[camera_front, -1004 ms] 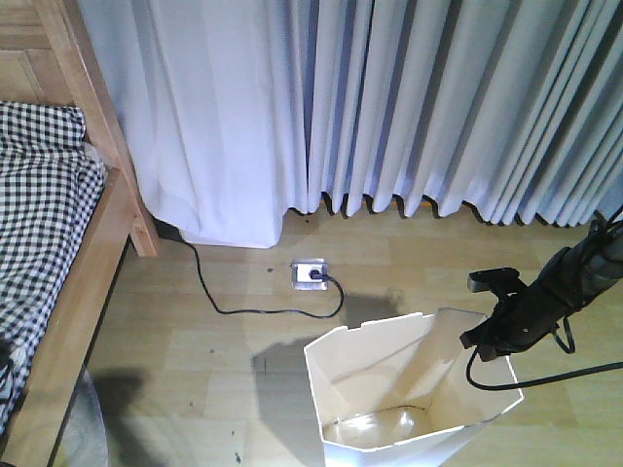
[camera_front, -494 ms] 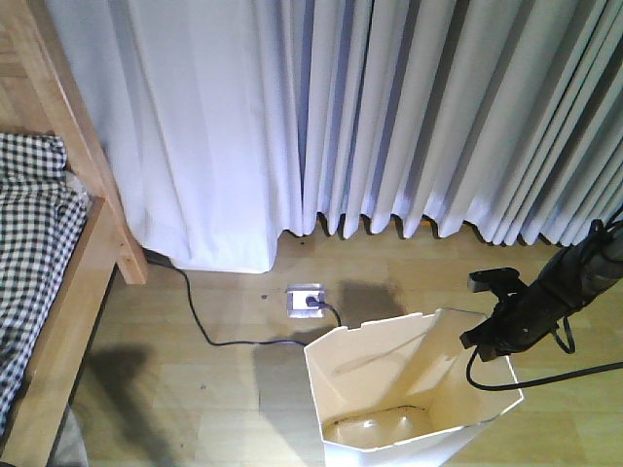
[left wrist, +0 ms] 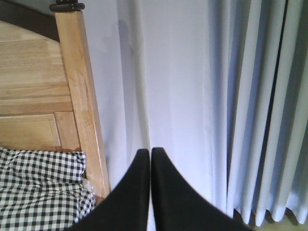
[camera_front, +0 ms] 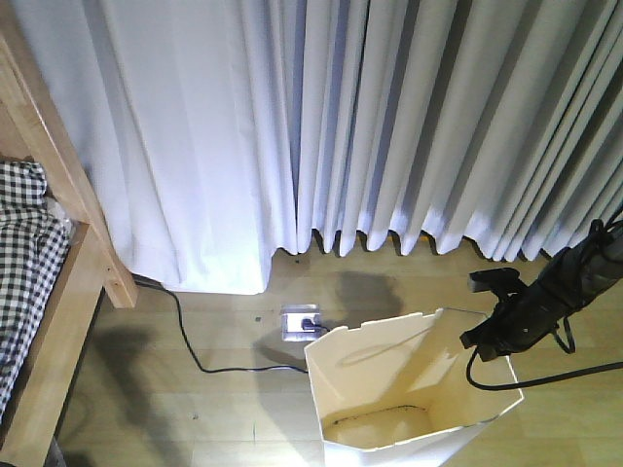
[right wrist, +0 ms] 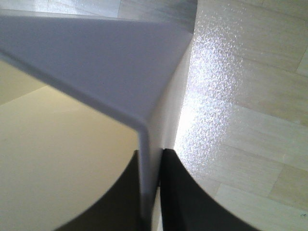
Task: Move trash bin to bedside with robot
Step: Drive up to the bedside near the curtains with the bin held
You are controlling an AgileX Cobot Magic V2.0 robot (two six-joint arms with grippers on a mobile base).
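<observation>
Curtains (camera_front: 389, 126) behind — socket (camera_front: 299, 324) and cable (camera_front: 243, 370) between trash bin (camera_front: 370, 384) and bedside (camera_front: 58, 321); right gripper (right wrist: 151, 163) clamps bin wall.

The trash bin (camera_front: 370, 389) has its base cut off below; the bedside (camera_front: 54, 331) runs off left; the floor outlet (camera_front: 299, 322), seemingly plugged, is tiny.

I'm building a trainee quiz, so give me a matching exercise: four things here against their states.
1 white thin-walled plastic trash bin
2 left gripper
3 thin black cable
4 black-and-white gingham bedding

a plugged into silver floor socket
b jaws shut, empty
c wall pinched by right gripper
d on light wooden bed frame

Pairs: 1-c, 2-b, 3-a, 4-d
</observation>
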